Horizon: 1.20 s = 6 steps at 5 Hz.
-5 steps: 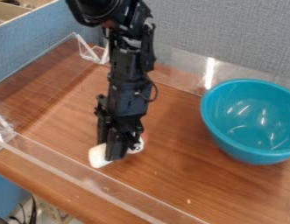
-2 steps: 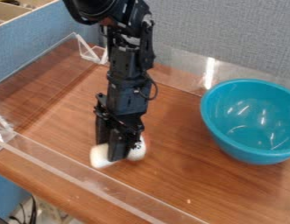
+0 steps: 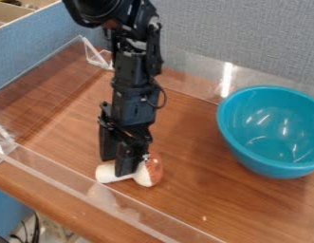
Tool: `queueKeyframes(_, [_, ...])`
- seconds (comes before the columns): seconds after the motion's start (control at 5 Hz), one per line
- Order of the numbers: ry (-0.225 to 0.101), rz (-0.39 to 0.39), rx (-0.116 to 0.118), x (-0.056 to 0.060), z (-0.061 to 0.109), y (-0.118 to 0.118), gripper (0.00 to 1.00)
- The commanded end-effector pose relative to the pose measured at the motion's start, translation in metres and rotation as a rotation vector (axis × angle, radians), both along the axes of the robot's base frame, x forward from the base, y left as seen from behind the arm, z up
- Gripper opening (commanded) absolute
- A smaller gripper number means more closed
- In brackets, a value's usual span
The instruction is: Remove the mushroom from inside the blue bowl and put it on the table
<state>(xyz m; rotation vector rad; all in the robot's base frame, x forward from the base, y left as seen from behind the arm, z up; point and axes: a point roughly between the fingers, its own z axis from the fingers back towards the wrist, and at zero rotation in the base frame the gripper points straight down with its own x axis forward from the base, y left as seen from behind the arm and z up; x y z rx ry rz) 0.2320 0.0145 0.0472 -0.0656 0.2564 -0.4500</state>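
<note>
The mushroom lies on its side on the table, near the front acrylic wall, cream stem to the left and reddish-brown cap to the right. My gripper points straight down just above it, its black fingers spread open and no longer clamping it. The fingertips partly hide the mushroom's middle. The blue bowl stands at the right on the table, with nothing visible inside it, well apart from the gripper.
Low clear acrylic walls edge the table at the front, left and back. A cardboard box stands beyond the back-left wall. Bare wood lies between the arm and the bowl.
The gripper has opened and shifted slightly left. The mushroom, held between the fingers before, now rests on the table with its cap showing to the right.
</note>
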Motion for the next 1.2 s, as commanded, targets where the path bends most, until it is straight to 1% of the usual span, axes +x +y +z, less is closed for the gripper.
queueKeyframes(0.0, [-0.081,0.013,0.009,0.002,0.019,0.006,0.00])
queueKeyframes(0.2, [-0.085,0.016,0.013,0.002,0.016,0.007,1.00])
queueKeyframes(0.4, [-0.089,0.018,0.018,0.002,0.015,0.009,0.00])
queueKeyframes(0.6, [-0.092,0.021,0.023,0.004,0.010,0.009,1.00])
queueKeyframes(0.8, [-0.097,0.022,0.028,0.003,0.010,0.010,0.00])
queueKeyframes(1.0, [-0.100,0.025,0.032,0.003,0.007,0.011,1.00])
